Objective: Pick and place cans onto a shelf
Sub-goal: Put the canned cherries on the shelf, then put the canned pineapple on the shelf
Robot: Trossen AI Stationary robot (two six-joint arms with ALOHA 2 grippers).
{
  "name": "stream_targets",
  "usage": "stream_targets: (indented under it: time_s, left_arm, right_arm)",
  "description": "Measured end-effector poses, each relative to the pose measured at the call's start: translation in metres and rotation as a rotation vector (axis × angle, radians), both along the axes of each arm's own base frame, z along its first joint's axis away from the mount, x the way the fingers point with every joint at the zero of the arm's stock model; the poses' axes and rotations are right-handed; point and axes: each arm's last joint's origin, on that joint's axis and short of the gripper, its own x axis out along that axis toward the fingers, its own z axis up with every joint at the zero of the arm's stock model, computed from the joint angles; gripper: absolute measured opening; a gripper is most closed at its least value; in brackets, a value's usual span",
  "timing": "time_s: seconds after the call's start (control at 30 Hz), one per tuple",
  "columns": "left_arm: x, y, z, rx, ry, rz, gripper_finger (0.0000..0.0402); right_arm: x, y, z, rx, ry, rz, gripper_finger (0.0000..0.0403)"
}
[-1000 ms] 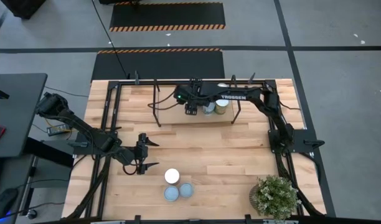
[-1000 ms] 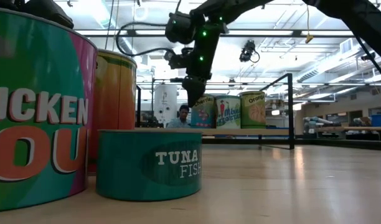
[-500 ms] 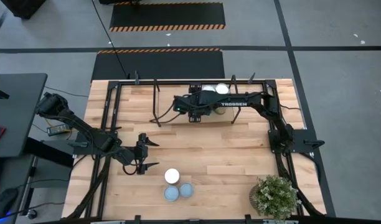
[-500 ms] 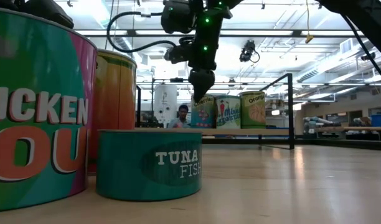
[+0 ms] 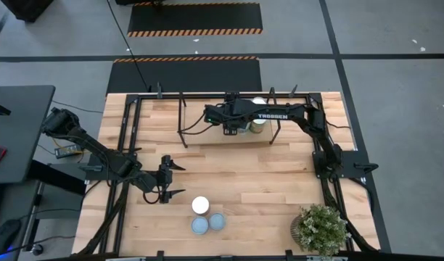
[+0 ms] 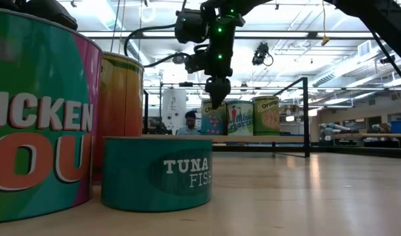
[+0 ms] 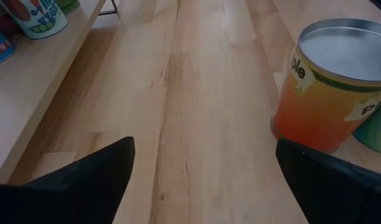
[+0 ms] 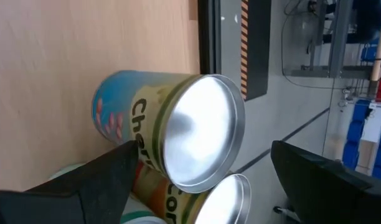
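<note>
The right gripper (image 5: 235,129) hangs over the shelf (image 5: 200,122) at the far side of the table (image 5: 265,181), its fingers spread with nothing between them. Just below and ahead of it in the right wrist view stands a blue can (image 8: 165,127), upright on the shelf board with its long axis vertical and its shiny lid facing up toward the camera; the label starts "Che", the rest turned away. Touching it is a second can (image 8: 197,199) with a yellowish label, also upright.

From table height I count three cans in a row on the shelf: the blue one (image 6: 212,118), a middle one (image 6: 240,118) with a picture label I can't quite read, and a green one (image 6: 267,117) marked "Orang".

Three more stand near the front edge of the table: a white-topped one (image 5: 200,205) and two pale-blue tops (image 5: 199,225) (image 5: 217,221). Up close they read "ICKEN OU" (image 6: 43,118), an orange and yellow one (image 6: 120,111), and a squat teal tin (image 6: 156,173) saying "TUNA FISH".

The left gripper (image 5: 166,180) waits just beside those three, fingers wide apart and empty
</note>
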Motion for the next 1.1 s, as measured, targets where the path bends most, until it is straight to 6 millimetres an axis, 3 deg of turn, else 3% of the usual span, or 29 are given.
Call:
stream_targets:
  time_s: [0.23, 0.37, 0.57, 0.73, 0.93, 1.1]
  left_arm:
    - [0.000, 0.000, 0.000, 0.002, 0.000, -0.001, 0.0396]
    - [0.000, 0.000, 0.000, 0.010, 0.001, -0.005, 0.0396]
    - [0.000, 0.001, 0.000, 0.033, 0.000, -0.005, 0.0396]
    - [0.001, 0.003, 0.000, 0.029, -0.007, 0.029, 0.0396]
    - [0.001, 0.002, -0.001, -0.070, -0.006, 0.065, 0.0396]
    - [0.001, -0.001, -0.001, -0.178, 0.031, -0.001, 0.0396]
  right_arm:
    - [0.000, 0.000, 0.000, 0.006, -0.006, -0.005, 0.0375]
    - [0.004, 0.017, 0.001, 0.005, -0.011, 0.034, 0.0375]
    - [0.015, 0.063, 0.039, 0.040, -0.143, 0.130, 0.0375]
    - [0.023, 0.109, 0.066, 0.318, -0.352, 0.222, 0.0375]
    - [0.027, 0.170, 0.067, 0.491, -0.473, 0.262, 0.0375]
    - [0.024, 0.226, 0.051, 0.519, -0.488, 0.296, 0.0375]
